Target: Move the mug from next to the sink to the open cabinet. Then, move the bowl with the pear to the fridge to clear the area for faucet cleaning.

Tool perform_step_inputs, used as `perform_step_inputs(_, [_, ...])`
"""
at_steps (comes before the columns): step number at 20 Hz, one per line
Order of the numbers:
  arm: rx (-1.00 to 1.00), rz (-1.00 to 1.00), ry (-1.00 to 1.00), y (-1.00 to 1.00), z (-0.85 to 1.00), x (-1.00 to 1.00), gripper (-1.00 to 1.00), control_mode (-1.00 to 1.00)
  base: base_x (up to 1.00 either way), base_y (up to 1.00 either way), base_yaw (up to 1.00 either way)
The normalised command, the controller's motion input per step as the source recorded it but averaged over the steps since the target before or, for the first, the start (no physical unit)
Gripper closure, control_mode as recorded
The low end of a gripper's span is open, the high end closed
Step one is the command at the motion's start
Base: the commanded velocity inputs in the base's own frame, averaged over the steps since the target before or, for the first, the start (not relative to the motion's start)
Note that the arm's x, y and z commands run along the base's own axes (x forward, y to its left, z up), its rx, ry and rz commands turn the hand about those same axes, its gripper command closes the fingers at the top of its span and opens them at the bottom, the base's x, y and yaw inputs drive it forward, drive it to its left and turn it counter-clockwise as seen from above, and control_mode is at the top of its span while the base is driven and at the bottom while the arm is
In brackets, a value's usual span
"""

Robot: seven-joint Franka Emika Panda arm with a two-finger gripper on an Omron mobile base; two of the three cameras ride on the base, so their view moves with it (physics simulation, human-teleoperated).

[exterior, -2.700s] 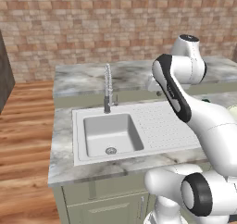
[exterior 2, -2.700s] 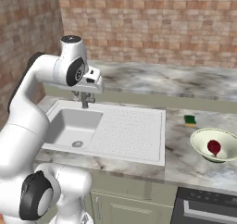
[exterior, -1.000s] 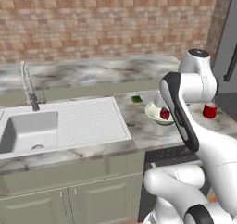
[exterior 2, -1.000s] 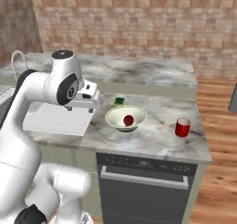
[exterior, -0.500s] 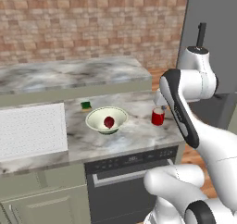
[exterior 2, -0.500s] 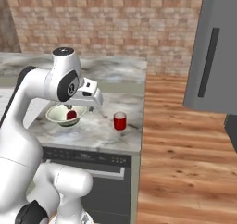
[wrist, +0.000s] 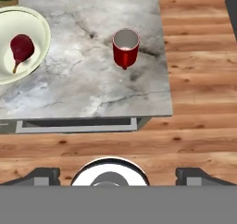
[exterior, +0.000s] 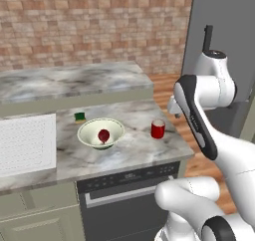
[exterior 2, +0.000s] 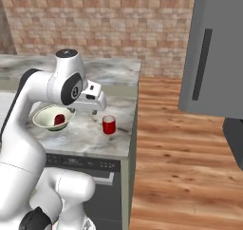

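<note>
A grey marble bench (wrist: pixel 92 75) lies ahead of the end effector (wrist: pixel 110 174), whose fingers are spread, empty, so the red mug (wrist: pixel 125 47) ahead can be approached.

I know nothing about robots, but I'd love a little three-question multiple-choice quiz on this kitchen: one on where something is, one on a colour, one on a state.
1. Where is the pear?
A. in the bowl
B. on the floor
C. inside the cup

2. What colour is the cup?
A. blue
B. red
C. black

3. How does the cup stand?
A. tipped on its side
B. upside down
C. upright on the counter

Answers: 1 A, the pear lies inside the bowl. 2 B, the cup is red with a white inside. 3 C, its open mouth faces up on the counter.
</note>
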Motion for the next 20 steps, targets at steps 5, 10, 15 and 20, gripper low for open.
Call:
perform_step_inputs(5, [-0.01,0.00,-0.02,0.00,-0.08,0.05,-1.00,-1.00,0.17,0.00,0.00])
perform_step_inputs(10, [-0.03,0.00,-0.14,-0.05,-0.51,0.21,-1.00,-1.00,0.00,0.00,0.00])
perform_step_inputs(15, [0.00,0.00,-0.13,0.00,-0.62,0.37,-1.00,-1.00,0.00,0.00,0.00])
perform_step_inputs(20, [0.00,0.00,-0.10,0.00,-0.60,0.24,-1.00,-1.00,0.00,0.00,0.00])
